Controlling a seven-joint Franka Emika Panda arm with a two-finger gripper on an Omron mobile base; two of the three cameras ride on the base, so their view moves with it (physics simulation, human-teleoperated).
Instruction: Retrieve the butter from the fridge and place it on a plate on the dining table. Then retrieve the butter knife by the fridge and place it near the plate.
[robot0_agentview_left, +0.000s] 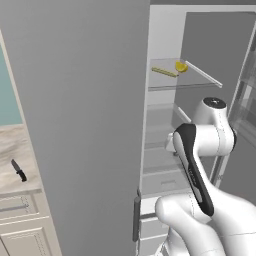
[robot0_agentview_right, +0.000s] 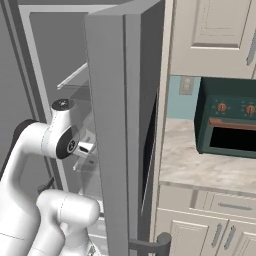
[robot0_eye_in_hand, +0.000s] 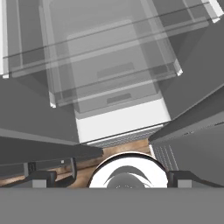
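The grey fridge (robot0_agentview_left: 85, 100) stands with its doors swung open. On an upper glass shelf inside lies the butter (robot0_agentview_left: 164, 72), a thin yellow-olive stick, beside a bright yellow wedge (robot0_agentview_left: 181, 66). The butter knife (robot0_agentview_left: 19, 170), black-handled, rests on the marble counter left of the fridge. My gripper (robot0_eye_in_hand: 112, 179) is open and holds nothing. It hangs in front of the fridge, below the butter's shelf, and looks down over glass shelves and a drawer (robot0_eye_in_hand: 116, 94). In the right base view my hand (robot0_agentview_right: 84, 148) sits just past the open door (robot0_agentview_right: 115, 130). The plate and the dining table are out of view.
The open fridge doors flank the arm closely on both sides. A door-bin rack (robot0_agentview_left: 245, 100) is at the right. A counter (robot0_agentview_right: 200, 160) with a dark green oven (robot0_agentview_right: 230, 125) and cream cabinets (robot0_agentview_right: 215, 30) lies right of the fridge.
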